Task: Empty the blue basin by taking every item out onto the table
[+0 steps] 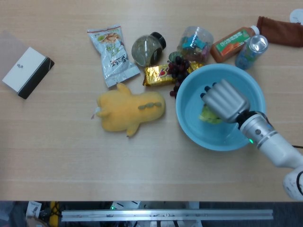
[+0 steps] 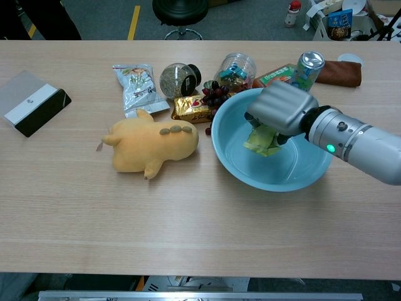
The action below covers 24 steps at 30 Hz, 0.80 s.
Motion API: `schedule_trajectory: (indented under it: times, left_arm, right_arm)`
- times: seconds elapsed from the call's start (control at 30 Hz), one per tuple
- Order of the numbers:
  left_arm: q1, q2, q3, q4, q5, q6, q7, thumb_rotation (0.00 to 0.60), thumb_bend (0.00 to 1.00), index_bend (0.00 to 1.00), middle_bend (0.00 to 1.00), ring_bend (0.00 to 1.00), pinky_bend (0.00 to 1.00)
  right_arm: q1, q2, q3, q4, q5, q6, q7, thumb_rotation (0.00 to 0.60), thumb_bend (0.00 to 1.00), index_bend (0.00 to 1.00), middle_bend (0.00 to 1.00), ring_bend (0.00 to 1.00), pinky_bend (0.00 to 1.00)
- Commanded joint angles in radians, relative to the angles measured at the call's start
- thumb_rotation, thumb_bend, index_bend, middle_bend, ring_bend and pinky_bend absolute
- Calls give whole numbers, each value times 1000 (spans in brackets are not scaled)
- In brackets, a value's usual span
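So we've got the right hand with its fingers curled around a crumpled yellow-green packet, and the packet hangs under the palm, above the floor of the blue basin rather than lying in it. What matters for the next move: the packet is still inside the rim's outline (over the left half of the basin). The crowded side is up by the grapes and the can, so we'd guess the bare table toward the near edge is the easier drop. Left hand isn't visible anywhere.

A light wooden table stands before a black stool on grey floor.
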Motion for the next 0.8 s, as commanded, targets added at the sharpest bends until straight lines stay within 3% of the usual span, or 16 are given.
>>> schedule_trajectory:
  times: [0.03, 0.27, 0.4, 0.53, 0.67, 0.77, 0.8]
  left_arm:
    - [1, 3, 1, -2, 2, 2, 0, 600, 340, 339, 364, 294, 254]
    - [5, 8, 6, -16, 19, 14, 10, 600, 340, 339, 364, 294, 254]
    - [9, 7, 14, -27, 31, 19, 24, 600, 340, 339, 364, 294, 254]
    - [11, 9, 20, -38, 40, 21, 39, 600, 340, 339, 364, 294, 254]
    - [10, 9, 24, -51, 51, 21, 56, 600, 340, 339, 364, 294, 254]
    - [6, 10, 27, -60, 60, 17, 69, 600, 340, 339, 364, 294, 254]
    - [5, 10, 28, -63, 62, 15, 73, 600, 340, 339, 364, 294, 254]
  right_arm:
    - [5, 80, 70, -82, -14, 15, 48, 600, 329, 659, 558, 578, 763]
    - [54, 148, 194, -163, 65, -38, 93, 600, 325, 659, 557, 578, 763]
    - [101, 126, 256, -140, 134, -85, 104, 600, 303, 659, 557, 569, 761]
    - [150, 72, 287, -113, 204, -100, 67, 600, 288, 648, 536, 527, 727]
    - [218, 19, 313, -99, 382, -98, -7, 600, 276, 404, 387, 365, 593]
    - [255, -44, 323, -65, 459, -22, -70, 600, 274, 222, 299, 277, 495]
    - [271, -62, 323, -63, 492, 8, -106, 600, 271, 121, 245, 225, 441]
